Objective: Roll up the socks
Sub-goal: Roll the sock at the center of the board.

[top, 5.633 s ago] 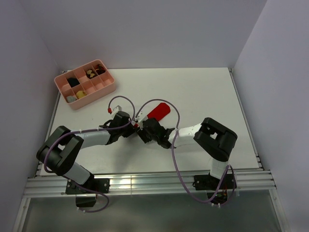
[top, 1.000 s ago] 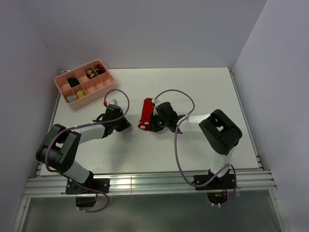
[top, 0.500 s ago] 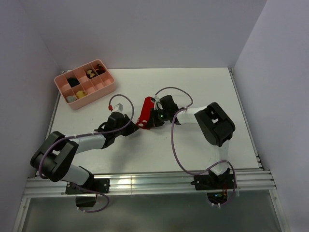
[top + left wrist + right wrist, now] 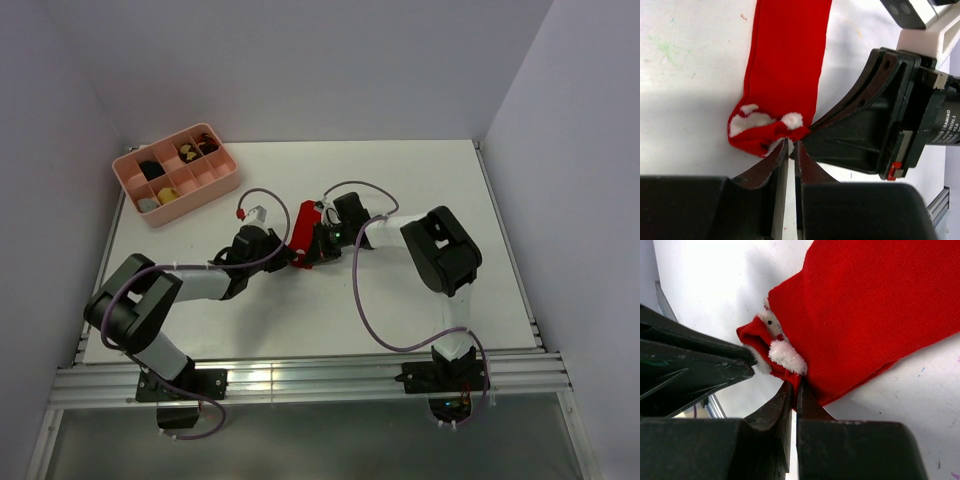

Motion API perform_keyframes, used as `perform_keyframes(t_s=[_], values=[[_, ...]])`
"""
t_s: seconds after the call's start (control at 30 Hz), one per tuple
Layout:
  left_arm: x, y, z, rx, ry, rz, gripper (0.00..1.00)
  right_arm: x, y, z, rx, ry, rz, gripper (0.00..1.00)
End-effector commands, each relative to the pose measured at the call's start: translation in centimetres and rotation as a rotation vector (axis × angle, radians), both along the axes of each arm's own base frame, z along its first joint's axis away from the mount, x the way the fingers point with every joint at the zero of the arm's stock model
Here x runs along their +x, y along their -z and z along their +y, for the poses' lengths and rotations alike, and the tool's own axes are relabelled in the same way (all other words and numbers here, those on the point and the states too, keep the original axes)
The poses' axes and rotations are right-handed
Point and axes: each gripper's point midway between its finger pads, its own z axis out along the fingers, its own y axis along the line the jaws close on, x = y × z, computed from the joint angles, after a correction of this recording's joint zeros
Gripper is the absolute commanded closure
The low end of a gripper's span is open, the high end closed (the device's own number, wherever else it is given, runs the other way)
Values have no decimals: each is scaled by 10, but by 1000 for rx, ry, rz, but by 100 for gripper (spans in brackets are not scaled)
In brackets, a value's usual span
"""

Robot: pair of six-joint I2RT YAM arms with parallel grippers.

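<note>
White table, with a pink plastic compartment tray at its far left corner. Both arms reach inward and low, converging at mid-table. The flat bright red fabric socks lie there. The right hand is clamped on their white-tufted near end. The wrist and top views show the left hand: its fingers are almost together and its tips touch that end, but whether it grips cannot be told.
</note>
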Motion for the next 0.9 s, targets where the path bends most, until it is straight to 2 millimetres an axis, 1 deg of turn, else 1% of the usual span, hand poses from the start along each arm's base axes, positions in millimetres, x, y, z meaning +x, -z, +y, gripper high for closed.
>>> perform_keyframes(t_s=[0.0, 0.2, 0.33, 0.37, 0.43, 0.5, 0.53, 0.57, 0.63, 0.67, 0.7, 0.73, 0.77, 0.8, 0.83, 0.87], values=[[16, -17, -12, -32, 9, -77, 85, -12, 26, -13, -80, 15, 105, 100], [17, 1, -14, -52, -10, -48, 86, -13, 27, -11, -73, 13, 127, 100], [16, 24, -14, -34, -18, 1, 86, -15, 28, -11, -68, 14, 138, 100], [16, 26, -14, -30, -17, 8, 86, -15, 29, -12, -73, 13, 134, 100], [15, 34, -14, -22, -22, 32, 87, -17, 29, -14, -79, 12, 128, 96], [12, 42, -12, -2, -21, 56, 87, -18, 27, -16, -75, 13, 108, 86], [12, 45, -12, 7, -23, 67, 88, -18, 21, -17, -73, 16, 89, 81], [9, 51, -9, 27, -23, 84, 89, -18, 19, -18, -80, 17, 71, 74], [8, 55, -9, 38, -19, 99, 89, -16, 8, -22, -84, 22, 27, 68], [7, 58, -8, 45, -19, 113, 89, -13, 4, -24, -98, 35, -3, 62], [7, 59, -9, 48, -14, 118, 90, -12, 0, -26, -106, 41, -26, 60], [7, 60, -10, 52, -11, 121, 90, -11, -13, -29, -106, 47, -69, 58], [7, 60, -10, 54, -5, 123, 90, -6, -15, -34, -137, 72, -106, 56], [7, 61, -11, 60, 2, 128, 91, -7, -17, -38, -152, 82, -127, 55], [6, 62, -12, 63, 7, 132, 91, -3, -33, -40, -150, 91, -193, 55], [7, 62, -12, 66, 11, 132, 91, 2, -35, -45, -181, 119, -231, 55]])
